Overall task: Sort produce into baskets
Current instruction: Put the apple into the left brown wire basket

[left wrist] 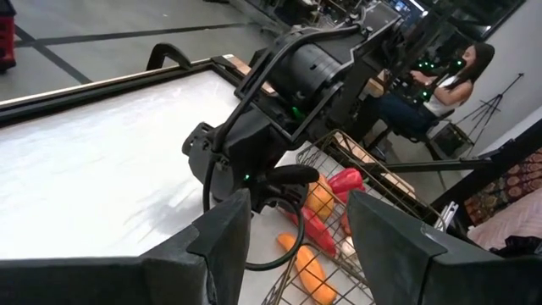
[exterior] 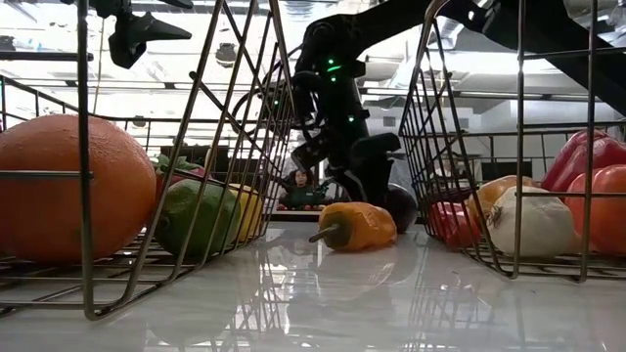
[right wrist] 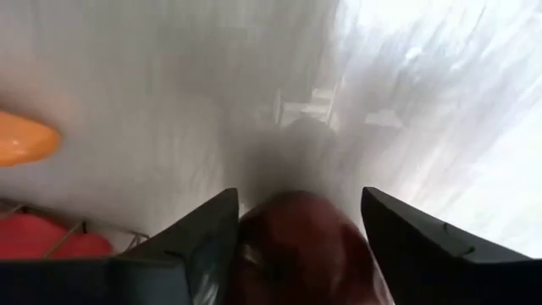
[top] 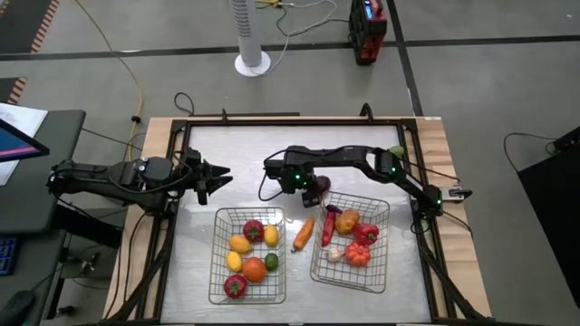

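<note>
A dark purple round fruit (right wrist: 296,246) sits on the white table (top: 236,172), just beside the right basket (top: 381,263)'s far corner, between the right gripper (right wrist: 296,222)'s part-open fingers, grip unclear. The left gripper (top: 220,178), half open and empty, hovers well beyond the left basket (top: 217,272).

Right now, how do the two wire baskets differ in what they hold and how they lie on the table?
The left basket holds round fruit: red, yellow, orange and green pieces. The right basket holds a red chili, red peppers, an orange piece and something white.
The left basket lies square to the table edge; the right basket is turned at an angle.
Both are shallow silver wire baskets. A long orange pepper lies on the table between them.
</note>
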